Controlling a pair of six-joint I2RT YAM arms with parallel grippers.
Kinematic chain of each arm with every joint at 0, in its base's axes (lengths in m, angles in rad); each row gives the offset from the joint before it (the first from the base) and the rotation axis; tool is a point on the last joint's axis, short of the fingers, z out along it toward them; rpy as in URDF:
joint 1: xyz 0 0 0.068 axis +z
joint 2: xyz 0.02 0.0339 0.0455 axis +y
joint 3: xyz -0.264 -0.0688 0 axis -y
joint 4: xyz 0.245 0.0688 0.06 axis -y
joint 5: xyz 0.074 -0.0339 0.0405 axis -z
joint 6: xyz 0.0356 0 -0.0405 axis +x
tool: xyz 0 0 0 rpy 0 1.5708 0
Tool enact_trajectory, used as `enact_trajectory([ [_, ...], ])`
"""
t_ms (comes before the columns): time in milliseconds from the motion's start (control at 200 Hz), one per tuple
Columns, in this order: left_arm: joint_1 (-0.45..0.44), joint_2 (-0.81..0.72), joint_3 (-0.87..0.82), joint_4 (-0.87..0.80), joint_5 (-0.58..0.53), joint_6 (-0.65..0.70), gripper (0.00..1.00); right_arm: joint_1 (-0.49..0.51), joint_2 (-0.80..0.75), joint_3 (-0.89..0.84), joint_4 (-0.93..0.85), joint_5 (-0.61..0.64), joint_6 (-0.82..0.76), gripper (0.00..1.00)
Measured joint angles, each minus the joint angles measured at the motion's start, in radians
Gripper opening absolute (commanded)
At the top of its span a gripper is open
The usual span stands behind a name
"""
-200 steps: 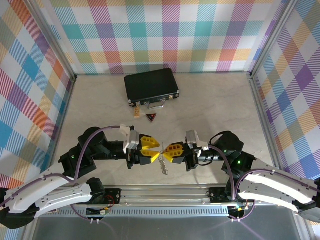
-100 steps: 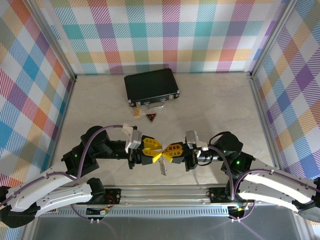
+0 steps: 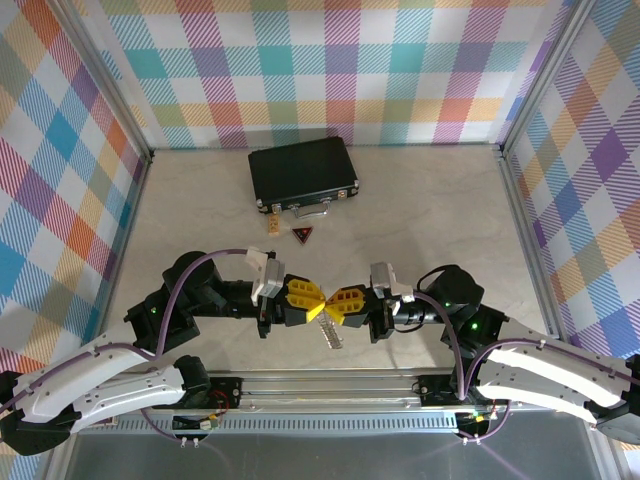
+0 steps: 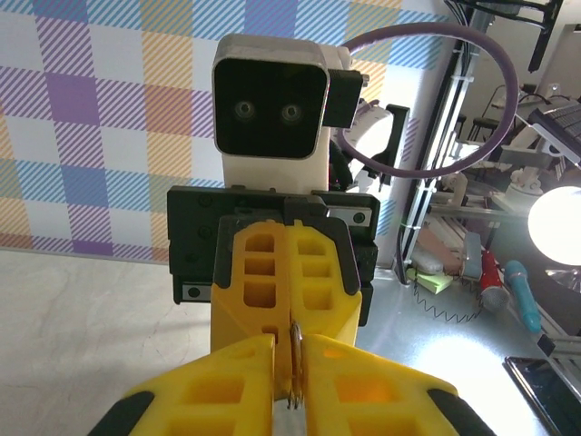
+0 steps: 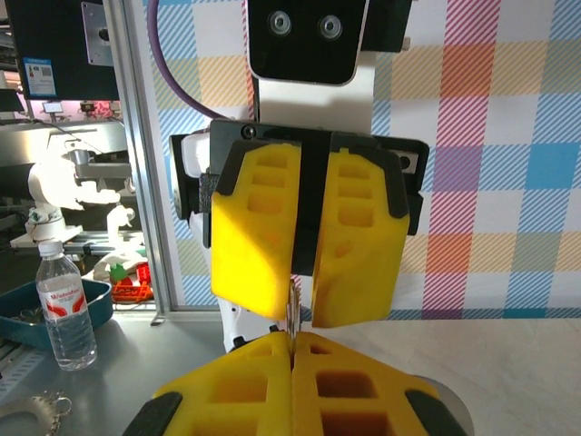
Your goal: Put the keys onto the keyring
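Between my left gripper (image 3: pixel 316 304) and my right gripper (image 3: pixel 335 303), met tip to tip, hung the keyring (image 3: pixel 333 334), dangling just below. Only the right one was clenched on its thin metal from its own side. Well beyond both, beside the black case (image 3: pixel 303 172), lay a small beige tag (image 3: pixel 272 225).

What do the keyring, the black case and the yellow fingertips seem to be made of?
The keyring: probably metal, silvery and shiny, with a toothed edge. The black case: a hard, smooth shell, perhaps plastic or metal, with silvery fittings. The yellow fingertips: matte plastic, likely moulded or printed, with square hollows.
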Motion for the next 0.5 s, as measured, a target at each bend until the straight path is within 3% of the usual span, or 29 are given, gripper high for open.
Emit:
enact_trajectory([
  [500,0.000,-0.001,-0.011,0.003,0.001,-0.001,0.19,0.000,-0.012,-0.039,0.077,0.000,0.022,0.00],
])
